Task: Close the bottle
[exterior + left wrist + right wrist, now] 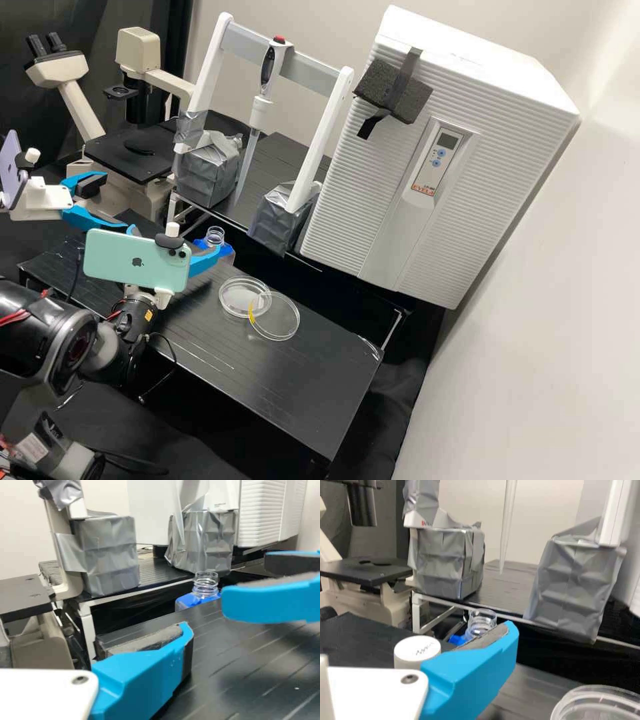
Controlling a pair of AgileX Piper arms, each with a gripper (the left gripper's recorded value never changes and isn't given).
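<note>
Operator: Specify the bench (300, 380) surface.

Engineer: Black and finely ribbed, with a low sheen. The bottle (206, 582) is clear, glossy plastic. The petri dishes (245, 295) are likewise clear and glossy.

Operator: And the left gripper (119, 203)?

Engineer: Its body is smooth white plastic. The finger (145, 675) is smooth, bright blue plastic, faced with a matt dark grey pad (137, 641).

Operator: The blocks (445, 560) under the stand?

Engineer: Wrapped in grey tape, creased, with a dull satin finish. The cabinet (400, 167) has a matt white ribbed casing. The foam block (393, 90) on its corner is black, rough and open-pored.
</note>
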